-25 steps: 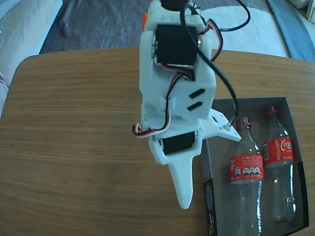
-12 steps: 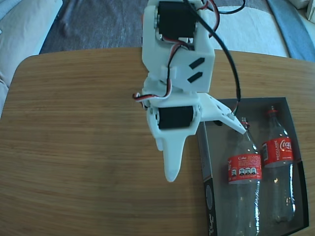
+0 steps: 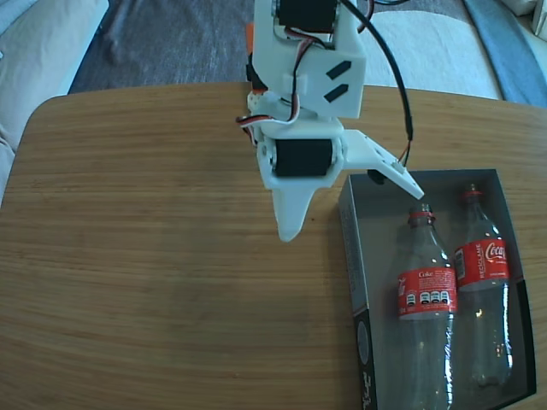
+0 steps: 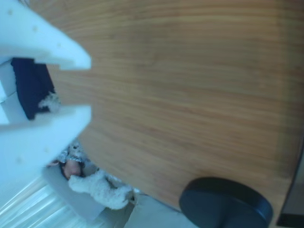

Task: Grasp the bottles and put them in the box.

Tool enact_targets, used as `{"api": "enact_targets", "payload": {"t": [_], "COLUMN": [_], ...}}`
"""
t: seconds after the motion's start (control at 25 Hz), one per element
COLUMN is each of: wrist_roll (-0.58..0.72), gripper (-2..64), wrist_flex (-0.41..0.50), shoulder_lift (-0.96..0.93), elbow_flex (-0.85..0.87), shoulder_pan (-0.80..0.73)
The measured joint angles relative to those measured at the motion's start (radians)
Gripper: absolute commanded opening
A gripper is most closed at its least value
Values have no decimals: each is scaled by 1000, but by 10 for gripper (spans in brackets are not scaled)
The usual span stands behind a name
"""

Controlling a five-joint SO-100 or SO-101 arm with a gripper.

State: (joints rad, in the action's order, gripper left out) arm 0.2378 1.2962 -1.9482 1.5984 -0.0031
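Observation:
Two clear bottles with red labels lie side by side in the dark grey box, necks toward the far side: the left bottle and the right bottle. My white gripper hangs over the wooden table just left of the box's far left corner. It is open and holds nothing, with one fingertip reaching near the left bottle's neck. In the wrist view the gripper enters from the left, its fingers apart over bare wood. No bottle shows in that view.
The wooden table stretches wide to the left of the box. The box sits at the table's near right corner. A black cable runs down the arm. Beyond the table are a dark rug and pale cushions. A dark round object shows below the table edge.
The arm has drawn back toward the far side of the table, away from the box's left wall. The left bottle shifted slightly and then settled in the box.

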Motion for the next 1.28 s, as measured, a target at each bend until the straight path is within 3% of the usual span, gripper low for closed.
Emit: {"api": "enact_targets", "payload": {"t": [0.36,0.6,0.8,1.08,1.28], "wrist_roll": [0,0,0,-230,-275], "gripper": [-3,-3,-3,-3,-3], "wrist_flex": [-6,-133,-150,-178,-222], "shoulder_lift": [-178,-322,-394,-503,-635], "elbow_flex": [201,347,454,588,703], "shoulder_pan": [0,0,0,0,2]}}
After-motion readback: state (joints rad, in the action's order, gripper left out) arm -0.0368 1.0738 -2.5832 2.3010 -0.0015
